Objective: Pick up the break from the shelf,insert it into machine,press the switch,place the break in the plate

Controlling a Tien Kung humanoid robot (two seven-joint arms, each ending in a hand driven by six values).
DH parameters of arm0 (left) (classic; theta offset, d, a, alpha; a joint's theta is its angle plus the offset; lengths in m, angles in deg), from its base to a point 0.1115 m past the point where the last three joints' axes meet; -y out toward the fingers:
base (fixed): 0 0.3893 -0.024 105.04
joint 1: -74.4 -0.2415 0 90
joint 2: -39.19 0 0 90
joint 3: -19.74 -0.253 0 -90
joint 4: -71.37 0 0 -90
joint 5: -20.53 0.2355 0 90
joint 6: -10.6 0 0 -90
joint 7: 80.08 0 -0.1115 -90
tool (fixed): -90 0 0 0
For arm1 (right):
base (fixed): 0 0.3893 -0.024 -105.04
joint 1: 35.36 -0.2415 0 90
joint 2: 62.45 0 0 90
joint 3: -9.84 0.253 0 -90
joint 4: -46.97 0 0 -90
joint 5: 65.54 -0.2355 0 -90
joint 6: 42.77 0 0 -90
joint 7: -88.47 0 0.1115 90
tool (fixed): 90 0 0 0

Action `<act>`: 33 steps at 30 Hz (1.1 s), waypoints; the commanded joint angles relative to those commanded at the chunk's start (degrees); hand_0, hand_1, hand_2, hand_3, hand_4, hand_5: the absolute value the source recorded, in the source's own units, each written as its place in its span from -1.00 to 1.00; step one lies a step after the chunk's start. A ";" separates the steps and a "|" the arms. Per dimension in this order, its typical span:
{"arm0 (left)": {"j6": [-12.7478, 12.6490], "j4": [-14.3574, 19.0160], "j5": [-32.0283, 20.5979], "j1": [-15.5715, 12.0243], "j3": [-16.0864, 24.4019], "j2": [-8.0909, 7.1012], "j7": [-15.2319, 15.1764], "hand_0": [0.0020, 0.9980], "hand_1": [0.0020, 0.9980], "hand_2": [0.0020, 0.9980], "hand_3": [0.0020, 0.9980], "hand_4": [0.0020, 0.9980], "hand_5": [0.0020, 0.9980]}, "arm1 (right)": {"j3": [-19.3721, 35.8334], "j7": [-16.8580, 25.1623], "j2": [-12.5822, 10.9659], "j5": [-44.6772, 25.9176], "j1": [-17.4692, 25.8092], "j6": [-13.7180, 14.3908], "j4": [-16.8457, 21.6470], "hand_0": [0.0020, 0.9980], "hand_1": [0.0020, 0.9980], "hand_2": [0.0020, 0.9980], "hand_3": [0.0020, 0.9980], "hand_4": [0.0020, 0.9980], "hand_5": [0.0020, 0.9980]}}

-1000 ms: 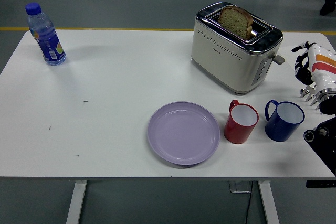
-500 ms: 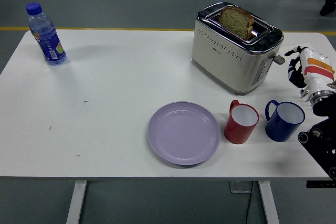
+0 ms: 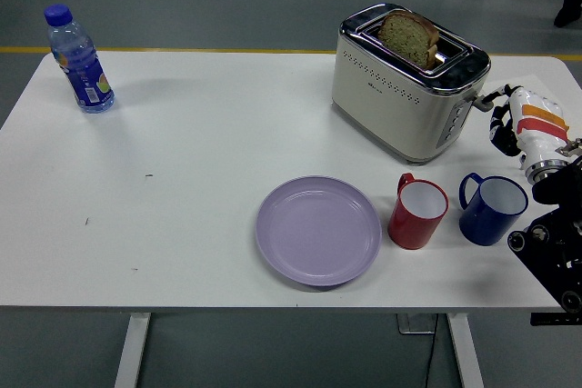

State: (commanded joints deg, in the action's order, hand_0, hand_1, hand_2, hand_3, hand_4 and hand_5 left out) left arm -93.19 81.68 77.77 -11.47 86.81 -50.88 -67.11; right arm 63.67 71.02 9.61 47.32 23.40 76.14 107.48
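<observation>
Brown bread slice [image 3: 409, 36] stands in the cream metal toaster [image 3: 405, 79]; light, crumbly, probably best pinched gently at its top crust. Right hand [image 3: 514, 117], empty, fingers loosely curled, nears the lever.

Very little print shows, and none of it can be read. The toaster [image 3: 407, 79], near the table's [image 3: 182, 179] far right edge, carries a small dark mark midway up its cream side, too small to make out. The bottle [image 3: 79, 61], at the far left corner, wears a blue label with patches of green and orange; its lettering is blurred. The white hand [image 3: 526, 124] at the right edge bears an orange and red stripe, without legible characters.
</observation>
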 joint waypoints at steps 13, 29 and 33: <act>0.01 0.00 -0.18 0.15 -0.07 -0.04 -0.06 0.35 0.30 0.40 0.31 -0.06 0.89 | -0.31 0.01 0.76 -0.56 -0.05 0.04 -2.54 -0.40 -0.45 -0.26 0.16 -0.43 -1.00; -0.02 0.00 0.00 0.24 0.18 0.03 0.04 0.35 0.30 0.40 0.31 -0.05 0.89 | -1.18 0.02 1.83 -0.96 -0.49 0.03 -4.28 -0.41 -0.46 -0.27 0.15 -0.43 -1.00; -0.02 0.00 -0.12 0.29 0.09 0.00 0.02 0.35 0.30 0.40 0.31 -0.05 0.89 | -1.16 0.01 1.90 -1.01 -0.63 -0.03 -4.70 -0.41 -0.46 -0.27 0.15 -0.43 -1.00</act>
State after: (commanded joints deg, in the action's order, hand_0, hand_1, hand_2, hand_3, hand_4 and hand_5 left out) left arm -93.21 81.68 77.65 -11.18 86.90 -50.88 -67.09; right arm 62.52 71.03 11.51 46.31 22.76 76.11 102.79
